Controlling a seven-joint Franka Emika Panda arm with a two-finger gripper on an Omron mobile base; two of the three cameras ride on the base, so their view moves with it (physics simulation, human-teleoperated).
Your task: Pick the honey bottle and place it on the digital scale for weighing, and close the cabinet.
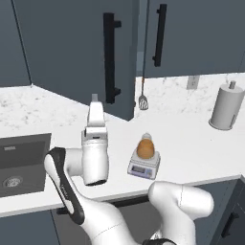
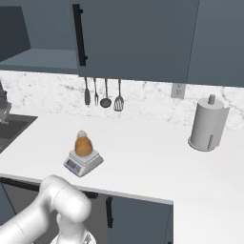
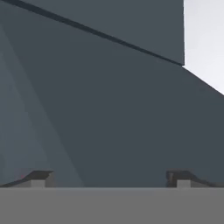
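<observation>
Close before my pincer [image 3: 109,179], its tips spread wide and empty, stands a slate-blue cabinet [image 3: 109,109] door.

In front of me on the white counter [image 1: 191,143], the honey bottle [image 1: 145,148] sits upright on the digital scale [image 1: 143,166]. That cabinet door hangs open over the counter, its black handle [image 1: 110,57] facing out.

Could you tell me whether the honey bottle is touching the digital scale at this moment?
Touching. The right base view shows the honey bottle upright on the digital scale, its base on the plate.
</observation>
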